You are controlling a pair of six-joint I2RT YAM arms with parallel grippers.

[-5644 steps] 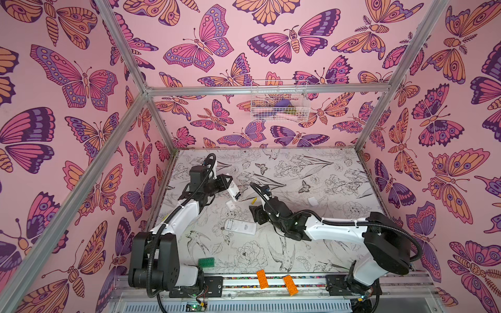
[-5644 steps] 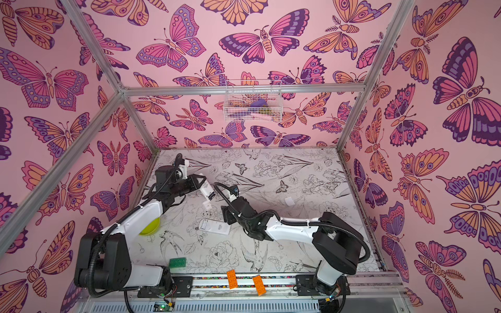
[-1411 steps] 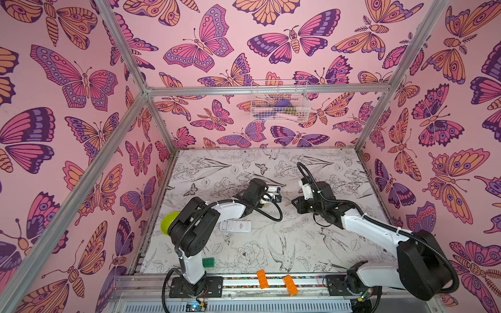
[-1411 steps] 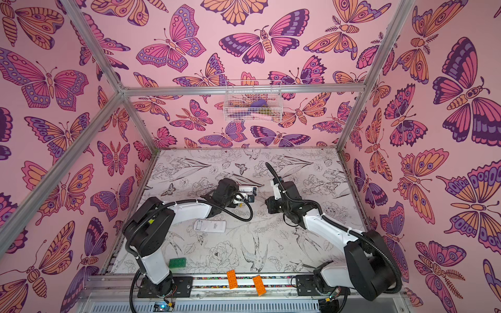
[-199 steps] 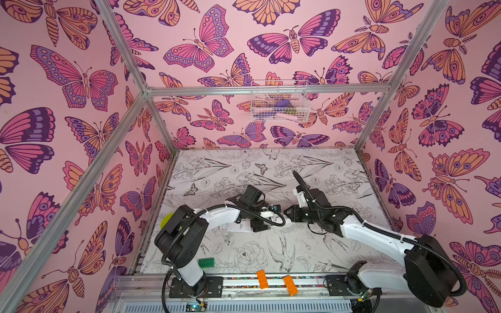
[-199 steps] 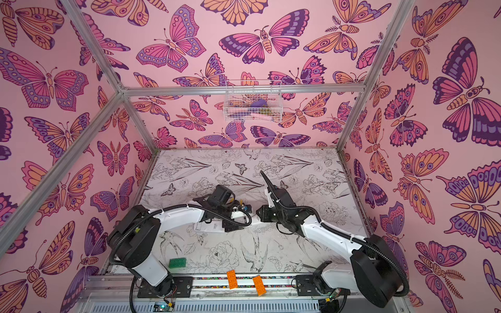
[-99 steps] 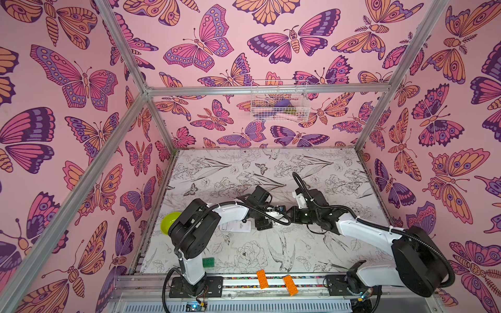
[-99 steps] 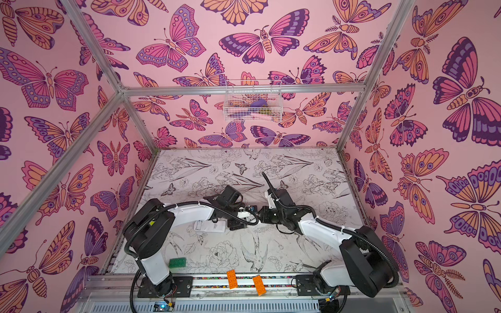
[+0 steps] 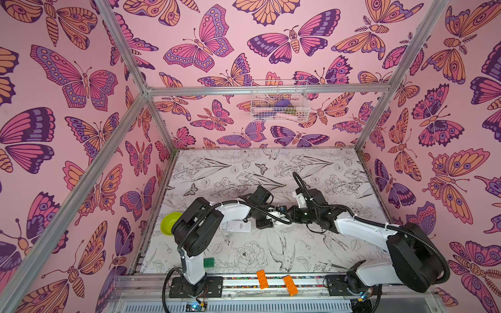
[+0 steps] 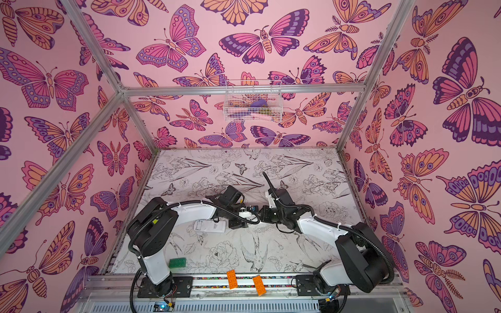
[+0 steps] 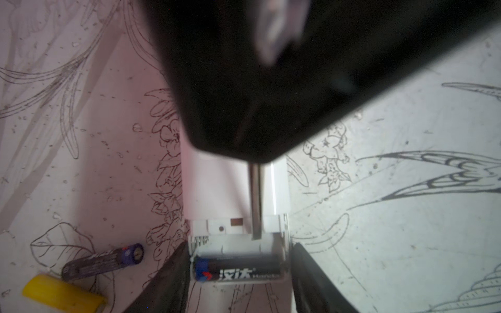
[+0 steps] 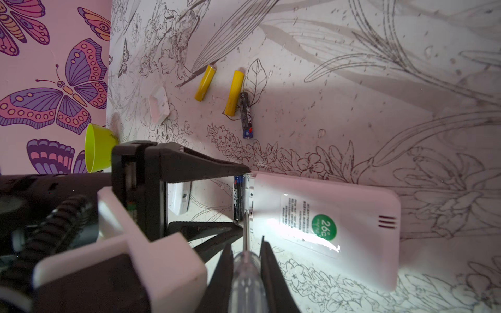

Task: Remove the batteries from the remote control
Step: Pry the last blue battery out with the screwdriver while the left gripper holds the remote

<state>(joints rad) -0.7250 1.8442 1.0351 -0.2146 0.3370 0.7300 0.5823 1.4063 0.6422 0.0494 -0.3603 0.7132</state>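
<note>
Walls [image 9: 81, 81]: pink, printed with large butterflies in purple, magenta and orange.
Counter [image 9: 271, 252]: white, black line drawings of flowers, leaves and birds.
Remote [image 12: 352, 206]: white, with a round green sticker and a block of dark small print.
Two yellow batteries [image 12: 234, 93].
Black batteries [image 12: 246, 115]: blue at one end, white lettering.
Screwdriver [image 12: 245, 271]: clear handle, grey shaft.
Bowl [image 9: 169, 222]: lime green.
Two orange bricks [image 9: 261, 279]; one green brick [image 9: 208, 262].
Basket [image 9: 279, 100]: white wire.
Arms [image 9: 233, 210]: white shells, black joints.
</note>
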